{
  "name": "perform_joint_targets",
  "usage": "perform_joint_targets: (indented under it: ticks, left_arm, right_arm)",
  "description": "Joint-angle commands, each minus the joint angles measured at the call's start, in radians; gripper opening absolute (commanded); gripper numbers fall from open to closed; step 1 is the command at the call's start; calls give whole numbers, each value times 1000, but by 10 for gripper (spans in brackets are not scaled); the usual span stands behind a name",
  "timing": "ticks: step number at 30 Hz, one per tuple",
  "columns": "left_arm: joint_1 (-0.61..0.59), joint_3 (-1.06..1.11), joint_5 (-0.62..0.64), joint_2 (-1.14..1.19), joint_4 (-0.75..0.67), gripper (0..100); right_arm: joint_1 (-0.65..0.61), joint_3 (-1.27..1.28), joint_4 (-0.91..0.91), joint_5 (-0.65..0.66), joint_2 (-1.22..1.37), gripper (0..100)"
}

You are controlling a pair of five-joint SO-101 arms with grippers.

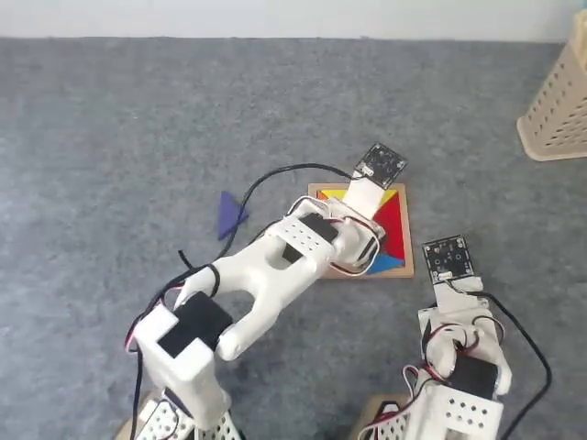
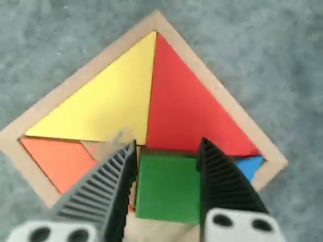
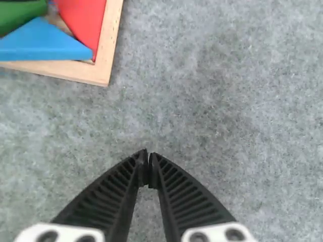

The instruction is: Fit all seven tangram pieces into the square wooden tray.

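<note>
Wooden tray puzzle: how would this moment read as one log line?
left gripper: shut on green square piece over square wooden tray | right gripper: shut, empty | purple triangle piece: on grey carpet

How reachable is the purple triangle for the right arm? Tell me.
Probably not. The purple triangle lies beyond the tray, and the left arm, holding the green square, stretches across between it and the right arm.

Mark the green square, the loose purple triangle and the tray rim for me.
green square point(image 2: 169, 189), left wrist view, middle of its top face.
purple triangle point(image 1: 231, 214), high view, centre of the piece.
wooden tray point(image 3: 107, 40), right wrist view, bare stretch of its rim.
</note>
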Motion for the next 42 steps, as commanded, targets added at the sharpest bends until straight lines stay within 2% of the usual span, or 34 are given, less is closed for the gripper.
perform_joint_targets:
  ticks: [1,6,13,16,24,42]
  left_arm:
    - [-2,-30,-11,-23,18,179]
    - [2,8,-49,-153,98,179]
    - [6,231,-129,-371,63,178]
    - [9,283,-155,-364,20,178]
    - [89,297,-192,-344,21,178]
    - [63,291,-193,-339,-15,178]
  right_arm:
    - [15,18,10,8,-13,8]
    - [15,18,10,8,-13,8]
    - [13,18,10,8,-13,8]
    - [13,18,10,8,-13,8]
    - [13,18,10,8,-13,8]
    - [13,18,10,8,-13,8]
